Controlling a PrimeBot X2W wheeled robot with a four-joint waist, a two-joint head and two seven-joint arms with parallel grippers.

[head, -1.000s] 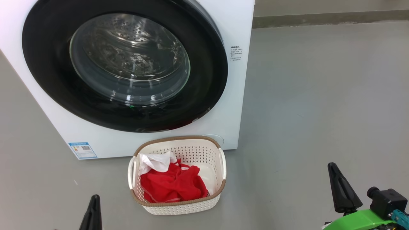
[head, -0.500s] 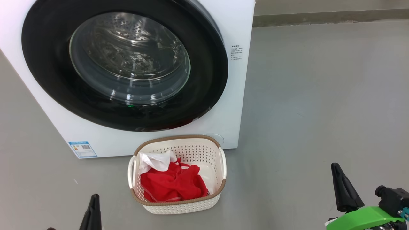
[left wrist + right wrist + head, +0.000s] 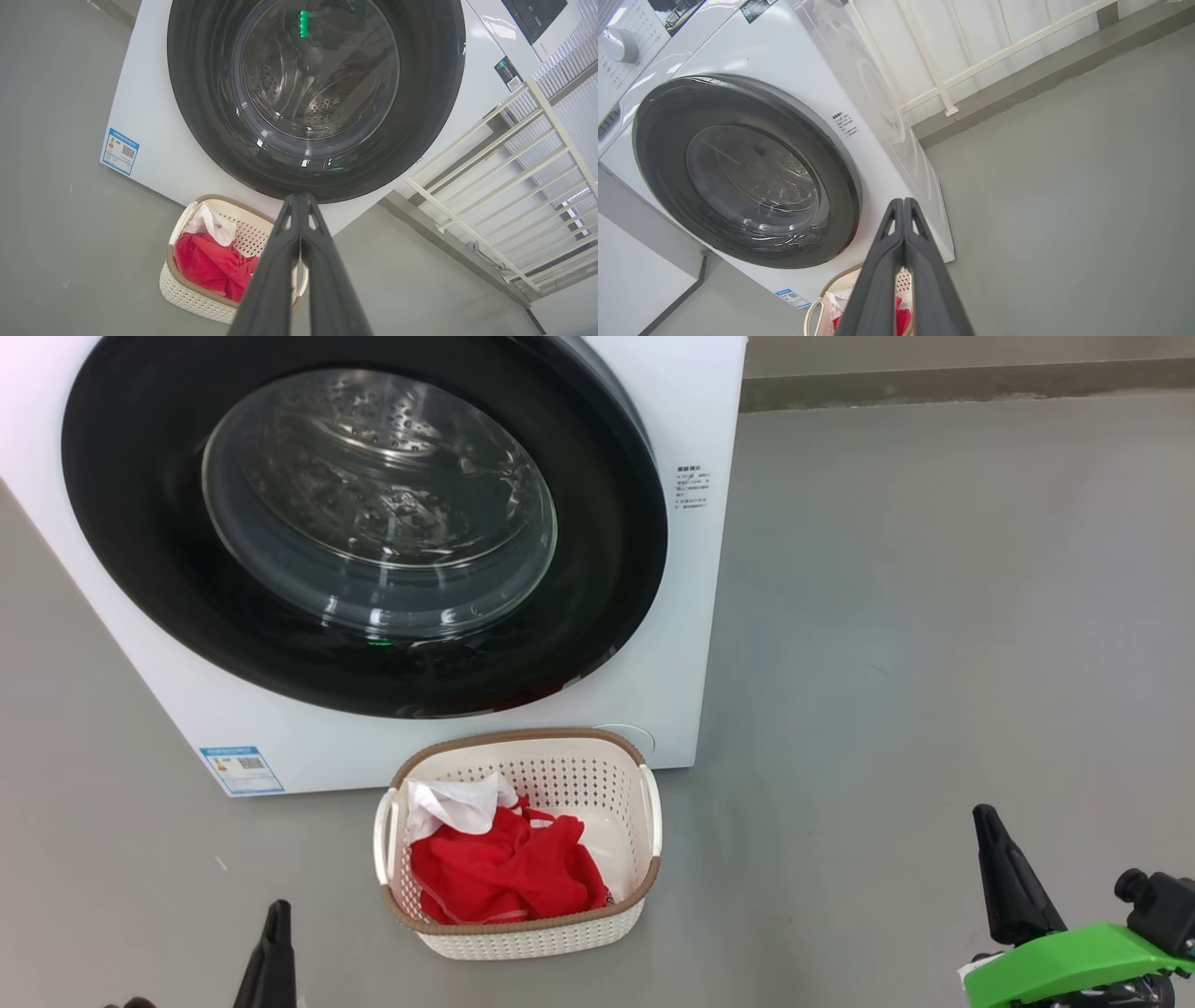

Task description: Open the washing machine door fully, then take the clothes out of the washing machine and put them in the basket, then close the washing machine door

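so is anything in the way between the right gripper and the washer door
Nothing visible. Bare floor lies between the shut right gripper and the door. The basket stands in front of the machine, below the door and off to that gripper's left.

Grey floor, white railing

The washing machine is white, with a small blue label. The washing machine door has a glossy black rim around clear glass. The basket is cream-white, dotted with holes, under a brown woven-look rim. The clothes are bright red, beside a white cloth. The floor is plain grey.
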